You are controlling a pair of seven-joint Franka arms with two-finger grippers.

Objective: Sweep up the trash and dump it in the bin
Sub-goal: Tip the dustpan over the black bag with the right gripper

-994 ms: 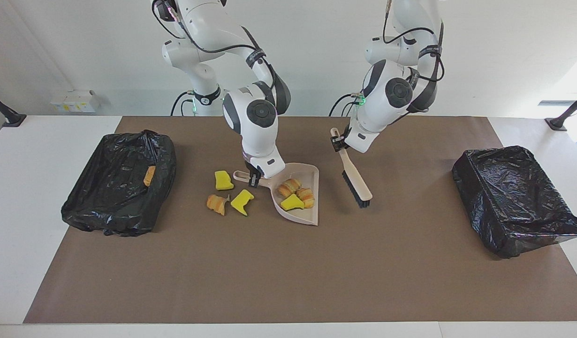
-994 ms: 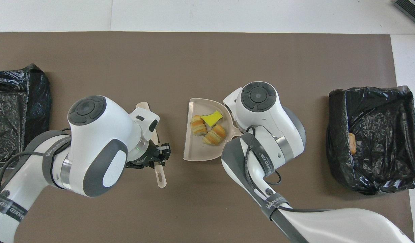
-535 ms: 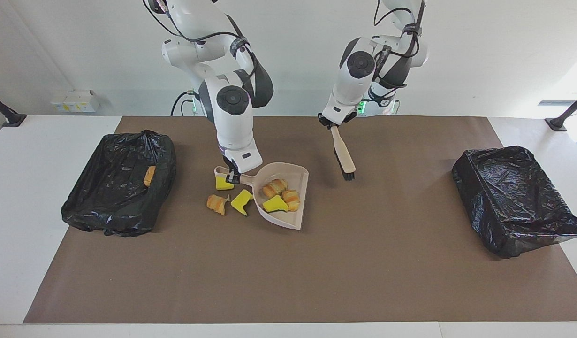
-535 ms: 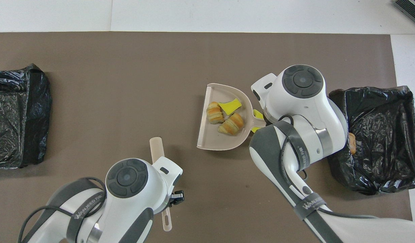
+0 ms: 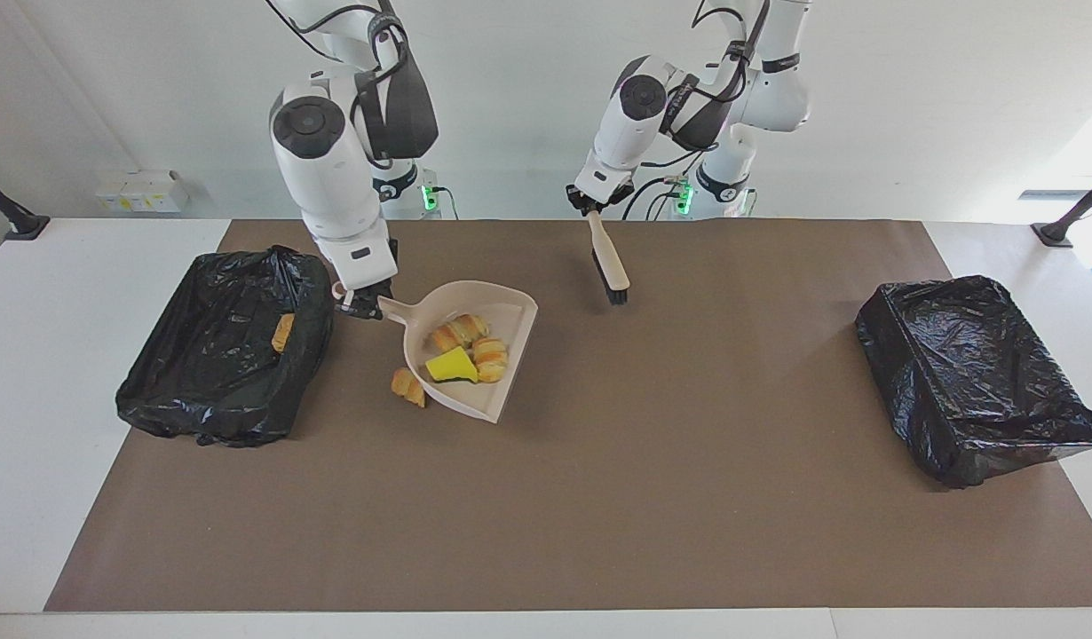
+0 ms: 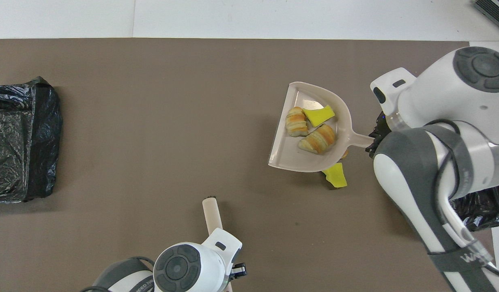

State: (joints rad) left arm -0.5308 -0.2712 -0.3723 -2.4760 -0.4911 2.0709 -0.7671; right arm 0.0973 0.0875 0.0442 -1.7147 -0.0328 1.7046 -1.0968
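Dustpan (image 5: pixel 475 355) lifted, carried toward bin (image 5: pixel 226 346) at table's right-arm end for dumping, right gripper (image 5: pixel 358 306) pinching its handle; left gripper (image 5: pixel 589 206) clamps brush (image 5: pixel 608 263), raised clear.

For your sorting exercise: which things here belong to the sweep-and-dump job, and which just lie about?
In the job: dustpan holding trash, in right gripper; brush in left gripper; stray croissant piece; bin beside dustpan.

Lying about: second bin; white boxes.

Bright, even light; soft shadows; both views sharp.
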